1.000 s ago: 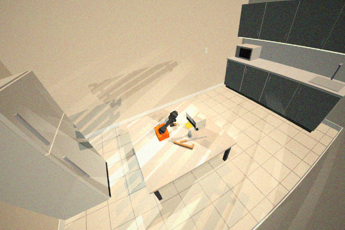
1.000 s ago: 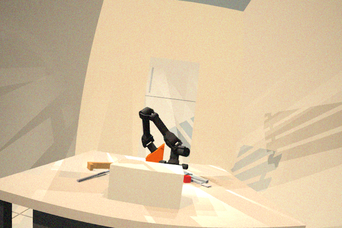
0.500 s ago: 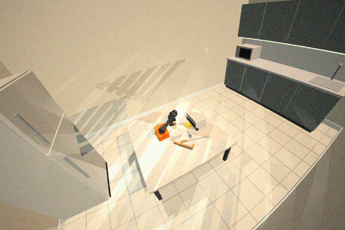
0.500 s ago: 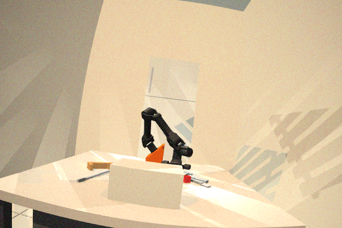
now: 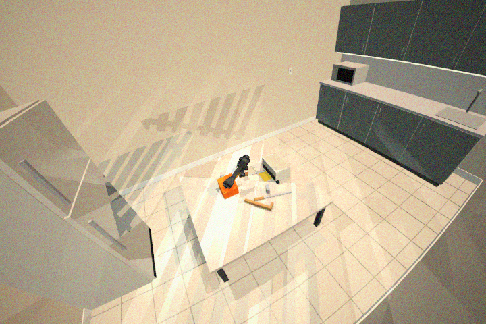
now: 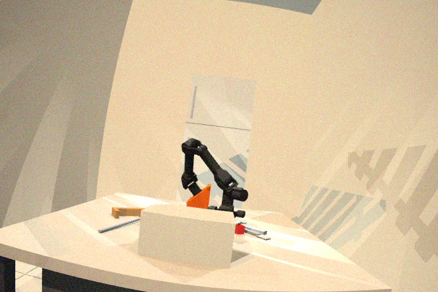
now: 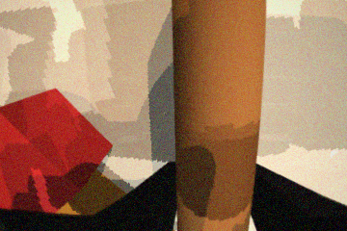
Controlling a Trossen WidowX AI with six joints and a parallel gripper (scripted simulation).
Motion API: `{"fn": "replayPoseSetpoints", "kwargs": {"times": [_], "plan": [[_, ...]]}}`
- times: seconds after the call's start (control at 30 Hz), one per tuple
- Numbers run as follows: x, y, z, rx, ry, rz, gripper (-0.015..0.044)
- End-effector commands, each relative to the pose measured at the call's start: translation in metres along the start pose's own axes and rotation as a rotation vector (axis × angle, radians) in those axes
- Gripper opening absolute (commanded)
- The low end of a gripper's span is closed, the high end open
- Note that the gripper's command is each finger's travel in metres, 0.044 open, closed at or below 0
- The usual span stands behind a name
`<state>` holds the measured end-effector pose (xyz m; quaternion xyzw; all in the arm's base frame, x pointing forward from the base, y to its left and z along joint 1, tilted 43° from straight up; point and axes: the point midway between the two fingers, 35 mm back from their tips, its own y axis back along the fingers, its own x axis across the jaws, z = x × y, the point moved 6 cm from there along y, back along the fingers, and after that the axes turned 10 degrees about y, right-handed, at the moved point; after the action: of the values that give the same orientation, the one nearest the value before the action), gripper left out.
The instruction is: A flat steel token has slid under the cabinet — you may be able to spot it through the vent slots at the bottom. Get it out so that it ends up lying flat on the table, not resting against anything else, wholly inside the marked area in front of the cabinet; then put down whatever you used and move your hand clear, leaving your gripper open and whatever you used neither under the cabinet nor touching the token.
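1. Claw (image 5: 243, 173) (image 7: 209, 170): narrowed onto an orange-brown round wooden handle (image 5: 246, 174) (image 7: 220, 72), 1 finger each side. Looks like a tool grip, probably light and stiff; smooth barrel could roll under side load.
2. Flat steel token: not visible in any of 3 views. By the task, under the off-white box-shaped cabinet (image 5: 283, 173) (image 6: 187, 237), at 3 o'clock from the claw, top view.
3. Token should be rigid, thin, slippery, not fragile. No edge to pinch; hook its far rim and drag it flat.
4. Target: matte yellow patch (image 5: 265, 175), cabinet's front side.
5. Glossy-looking red block (image 6: 239, 229) (image 7: 51, 130), hard-edged, at 8 o'clock in wrist view. Snag risk.
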<state>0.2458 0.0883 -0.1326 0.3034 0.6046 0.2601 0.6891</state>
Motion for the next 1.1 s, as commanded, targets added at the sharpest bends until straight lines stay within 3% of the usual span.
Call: {"fn": "replayPoseSetpoints", "kwargs": {"times": [0.0, 0.1, 0.37, 0.53, 0.63, 1.07], "plan": [[-0.0023, 0.0009, 0.0091, -0.003, -0.002, 0.004, 0.0], [-0.0042, 0.0008, 0.0131, -0.003, -0.001, 0.003, 0.0], [-0.0034, -0.0003, 0.009, 0.0, -0.005, 0.001, 0.02], [-0.0033, -0.0002, 0.0091, 0.0, -0.005, 0.002, 0.02], [-0.0035, -0.0003, 0.0088, -0.003, -0.005, 0.003, 0.027], [-0.0034, -0.0031, 0.0079, -0.003, -0.006, 0.003, 0.027]]}}
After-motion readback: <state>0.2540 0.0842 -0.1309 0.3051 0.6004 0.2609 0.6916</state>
